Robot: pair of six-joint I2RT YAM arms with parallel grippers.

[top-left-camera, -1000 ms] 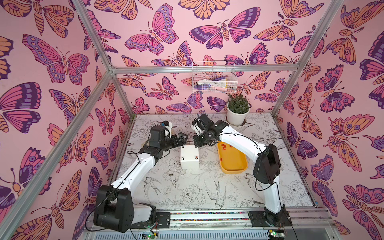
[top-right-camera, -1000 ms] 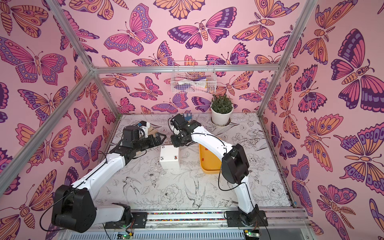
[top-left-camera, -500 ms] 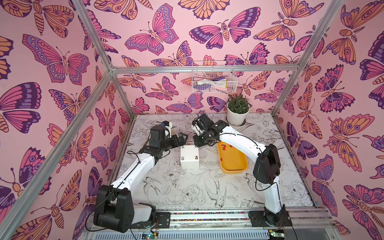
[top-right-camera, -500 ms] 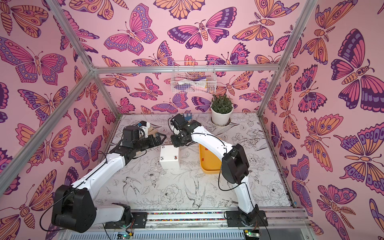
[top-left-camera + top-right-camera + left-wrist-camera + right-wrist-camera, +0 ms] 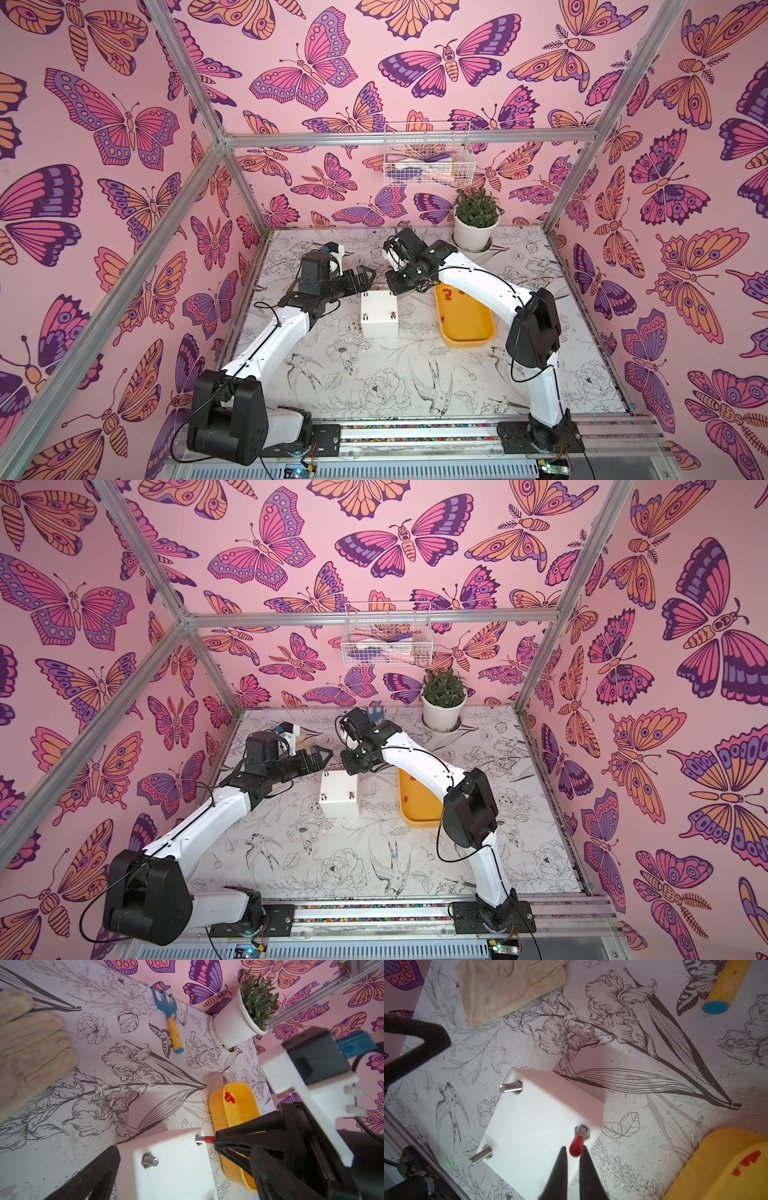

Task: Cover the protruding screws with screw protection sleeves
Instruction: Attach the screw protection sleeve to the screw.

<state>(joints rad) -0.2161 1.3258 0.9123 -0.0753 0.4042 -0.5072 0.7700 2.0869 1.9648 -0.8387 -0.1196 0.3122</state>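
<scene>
So the little red rubbery sleeve (image 5: pixel 575 1148) is sitting on the end of one thin silvery stud (image 5: pixel 582 1132) at a corner of the white cube-like box (image 5: pixel 537 1126), right at the tips of the right gripper (image 5: pixel 573 1150); it's only partway on, with bare metal showing between it and the box; the jaws are nearly closed, just a slit, and they look pinched on the sleeve's tail end, though I wouldn't swear it's a firm hold.

Compared with a second back, the arms and the box sit in the same spots in both top views, so whatever's changed is tiny stuff at the tips; I'd say this screw is half done and wants a push down.

Further out from the tips there's a bare stud (image 5: pixel 510 1087) and a second bare stud (image 5: pixel 480 1156); the fourth corner is hidden behind the fingers.

The left gripper (image 5: pixel 365 277) hangs across from the tool, spread wide, holding nothing; off to the tool's side sits the yellow plastic tray (image 5: pixel 706 1167) with spare red sleeves (image 5: pixel 230 1097); beyond the box lies a cream fabric glove (image 5: pixel 508 987).
</scene>
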